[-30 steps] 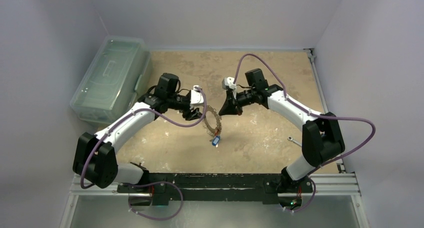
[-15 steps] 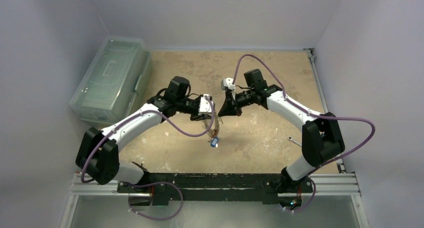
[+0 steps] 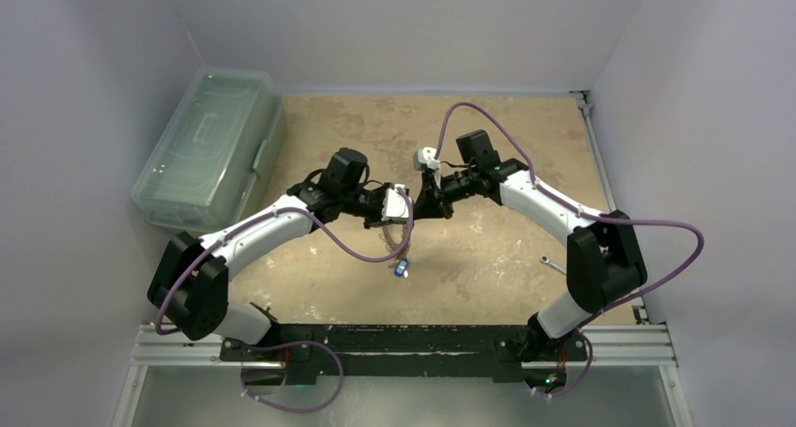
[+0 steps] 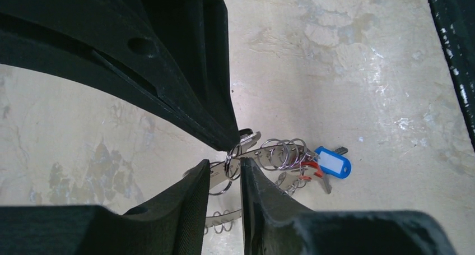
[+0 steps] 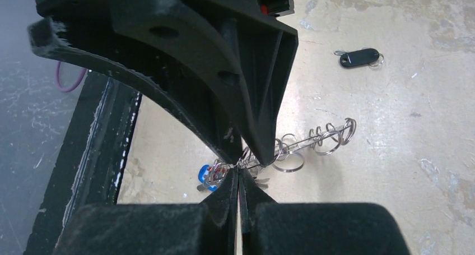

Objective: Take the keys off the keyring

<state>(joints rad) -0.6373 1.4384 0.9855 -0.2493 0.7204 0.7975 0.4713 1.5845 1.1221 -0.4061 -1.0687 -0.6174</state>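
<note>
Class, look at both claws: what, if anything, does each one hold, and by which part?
Right claw pinches the keyring on its wire rim. Left claw straddles the rim; a grip cannot be told.

The keyring [image 3: 405, 235] hung above the middle of the table [image 3: 421, 128]. The left gripper [image 3: 405, 215] was on its left and the right gripper [image 3: 420, 210] on its right, their tips just beside each other at its upper end. The keys [image 4: 297, 162] dangled along it, a tagged key [image 4: 333, 164] lowest. A lidded box [image 3: 206, 150] sat at the table's far left edge. A spanner [image 3: 552, 264] lay near the right arm's base, well apart from the ring. A key fob [image 5: 358, 57] lay on the table, apart from the ring.
</note>
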